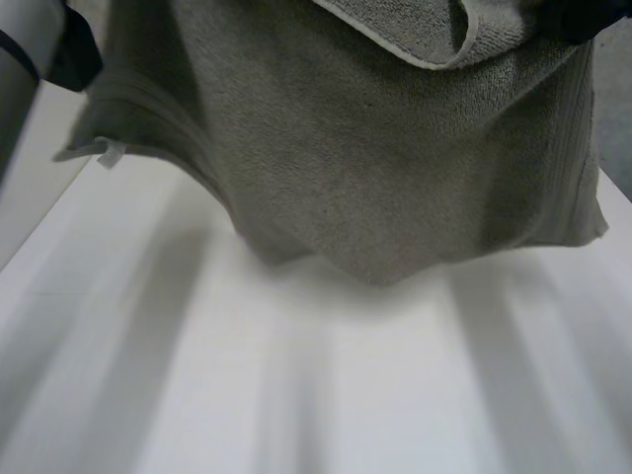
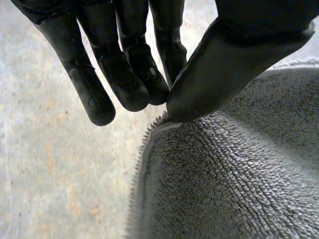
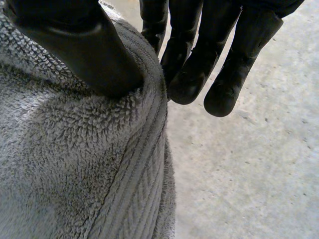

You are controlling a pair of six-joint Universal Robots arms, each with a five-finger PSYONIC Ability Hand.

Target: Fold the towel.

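- The grey towel [image 1: 395,168] hangs lifted across the upper half of the head view. Its lower edge sags to a low point just right of centre, above the white desk [image 1: 326,395].
- A fold of the towel's top edge curls over at the upper right of that view.
- A small white tag [image 1: 109,153] sticks out from the towel's corner at the left side of the frame, just below the left arm [image 1: 20,69].
- The left hand [image 2: 224,59] is clamped on the towel. Its thumb presses on the towel's hemmed edge, and the fingers [image 2: 129,84] close in against the thumb tip from the other side.
- The right hand [image 3: 75,50] is also clamped on the towel. Its thumb sinks into the pile next to the ribbed hem, and the fingers [image 3: 194,74] sit just behind that edge.
- In both wrist views the towel hangs down from the thumbs, with a grey speckled wall behind it.
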